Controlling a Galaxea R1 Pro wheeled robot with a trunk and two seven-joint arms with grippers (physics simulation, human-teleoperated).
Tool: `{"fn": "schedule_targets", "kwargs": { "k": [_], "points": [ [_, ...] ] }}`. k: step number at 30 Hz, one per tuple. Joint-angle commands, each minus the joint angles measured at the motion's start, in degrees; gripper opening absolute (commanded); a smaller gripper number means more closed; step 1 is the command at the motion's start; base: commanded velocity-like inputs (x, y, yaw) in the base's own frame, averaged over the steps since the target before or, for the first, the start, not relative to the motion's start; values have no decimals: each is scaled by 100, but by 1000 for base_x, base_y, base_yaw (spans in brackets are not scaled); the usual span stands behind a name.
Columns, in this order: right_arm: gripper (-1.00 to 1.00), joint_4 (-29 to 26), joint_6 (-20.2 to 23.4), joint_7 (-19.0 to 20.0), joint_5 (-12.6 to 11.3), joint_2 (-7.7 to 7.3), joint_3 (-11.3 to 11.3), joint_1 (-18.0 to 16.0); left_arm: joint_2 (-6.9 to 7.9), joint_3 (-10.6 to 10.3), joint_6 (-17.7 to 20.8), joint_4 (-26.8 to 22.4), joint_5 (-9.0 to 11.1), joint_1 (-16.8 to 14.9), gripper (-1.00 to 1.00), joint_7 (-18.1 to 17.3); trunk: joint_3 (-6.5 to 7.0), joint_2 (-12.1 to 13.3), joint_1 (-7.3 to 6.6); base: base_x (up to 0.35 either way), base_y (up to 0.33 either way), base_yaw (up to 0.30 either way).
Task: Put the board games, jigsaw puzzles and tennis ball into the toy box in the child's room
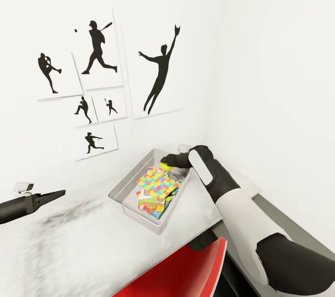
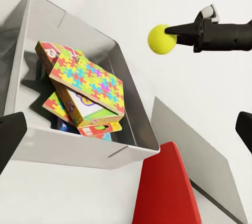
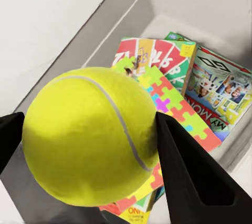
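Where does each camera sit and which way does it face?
Head view: high, looking down at the toy box; both arms show, right end effector holding the tennis ball.
Left wrist view: beside the box, its own fingertips at the edges.
Right wrist view: above the box, behind the ball.
All share box and ball.

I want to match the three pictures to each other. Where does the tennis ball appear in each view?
Head view: the tennis ball peeks out at the right gripper, over the toy box far rim.
Left wrist view: upper right, held beyond the box against the white wall.
Right wrist view: large, centre-left, between the fingers.
Shared landmark: the jigsaw puzzle topping the pile in the box.
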Motion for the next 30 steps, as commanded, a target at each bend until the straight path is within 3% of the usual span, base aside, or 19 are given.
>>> {"fn": "schedule_targets", "kwargs": {
  "k": [1, 7, 30],
  "points": [
    [-100, -7, 8, -51, -67, 0, 35, -6, 1, 1, 60, 0, -3, -5, 100, -23, -20, -13, 4, 0, 0, 0],
    [-100, -11, 10, -34, -72, 0, 138, -4, 2, 5, 58, 0, -3, -6, 100, -23, -67, -13, 4, 0, 0, 0],
    [-100, 54, 89, -18, -64, 0, 170, 103, 2, 10, 58, 0, -3, -7, 100, -23, -269, -13, 4, 0, 0, 0]
  ]
}}
